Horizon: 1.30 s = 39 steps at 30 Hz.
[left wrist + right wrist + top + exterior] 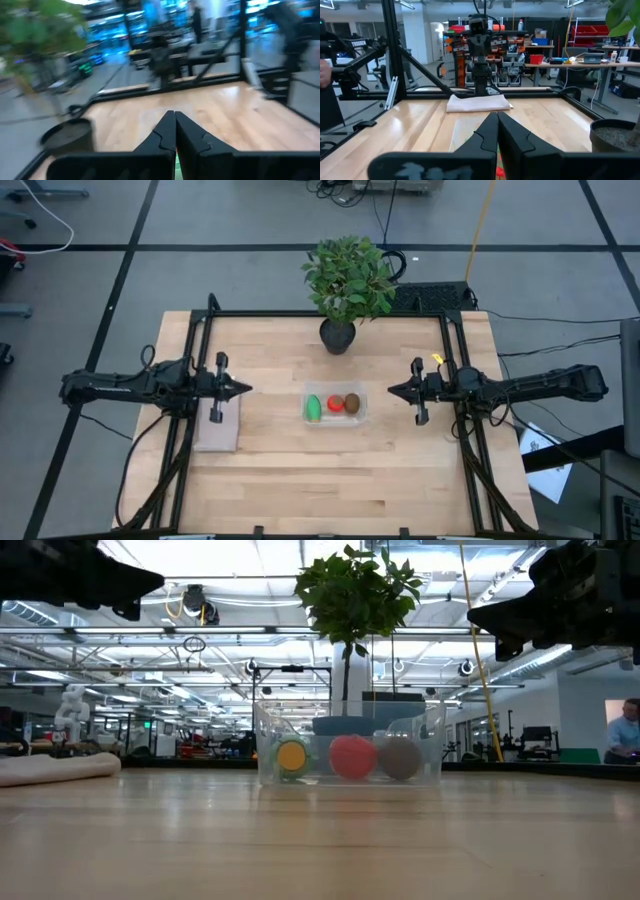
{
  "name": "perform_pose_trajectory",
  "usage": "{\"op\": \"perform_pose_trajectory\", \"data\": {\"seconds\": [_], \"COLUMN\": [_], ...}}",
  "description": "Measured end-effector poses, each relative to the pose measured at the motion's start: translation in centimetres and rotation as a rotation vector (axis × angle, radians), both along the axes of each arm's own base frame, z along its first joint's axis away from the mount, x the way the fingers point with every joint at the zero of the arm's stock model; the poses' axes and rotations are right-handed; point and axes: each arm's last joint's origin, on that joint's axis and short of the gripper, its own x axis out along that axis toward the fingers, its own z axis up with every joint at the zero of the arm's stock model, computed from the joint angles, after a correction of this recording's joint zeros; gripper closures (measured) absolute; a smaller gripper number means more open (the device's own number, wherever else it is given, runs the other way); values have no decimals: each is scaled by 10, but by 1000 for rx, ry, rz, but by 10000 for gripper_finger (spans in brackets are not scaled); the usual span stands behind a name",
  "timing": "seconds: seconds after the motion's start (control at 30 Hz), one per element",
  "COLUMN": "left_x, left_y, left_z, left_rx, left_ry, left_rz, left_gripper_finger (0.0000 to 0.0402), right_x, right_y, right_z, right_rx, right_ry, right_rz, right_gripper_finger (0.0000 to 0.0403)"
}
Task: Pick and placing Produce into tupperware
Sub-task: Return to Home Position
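Note:
The clear tupperware [336,406] stands at the table's middle and holds all three produce pieces: the green oblong one [313,408], the red round one [335,402] and the brown kiwi-like one [352,402]. In the low view they rest on its floor side by side [352,757]. My left gripper [247,389] is shut and empty, raised above the table left of the container. My right gripper [391,390] is shut and empty, raised right of it.
A leafy potted plant [347,285] stands at the far edge, behind the container. A flat pale slab [218,423] lies under my left arm. Dark frame rails [190,380] run along both table sides. Bare wood lies toward the near edge.

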Motion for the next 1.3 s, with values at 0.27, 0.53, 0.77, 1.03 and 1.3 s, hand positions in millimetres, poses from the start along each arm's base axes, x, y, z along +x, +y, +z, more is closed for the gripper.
{"op": "perform_pose_trajectory", "data": {"seconds": [0.27, 0.53, 0.77, 1.03, 1.3], "left_x": [-1, -1, -1, -1, -4], "left_y": [-4, -5, -5, -5, -3], "left_z": [-11, -19, -20, -24, -26], "left_rx": [8, 41, 47, 47, 75], "left_ry": [-14, 11, 15, 55, 86], "left_rz": [-147, -159, -158, -159, -114], "left_gripper_finger": [401, 401, 401, 401, 401], "right_x": [0, 0, -3, -12, -14], "right_y": [0, -1, -1, 2, 0], "right_z": [0, 1, 6, 14, 14], "right_rx": [-1, 23, 23, 24, 63], "right_ry": [-1, -16, -57, -120, -116], "right_rz": [0, -42, -44, 3, -73], "right_gripper_finger": [403, 403, 403, 403, 403]}}
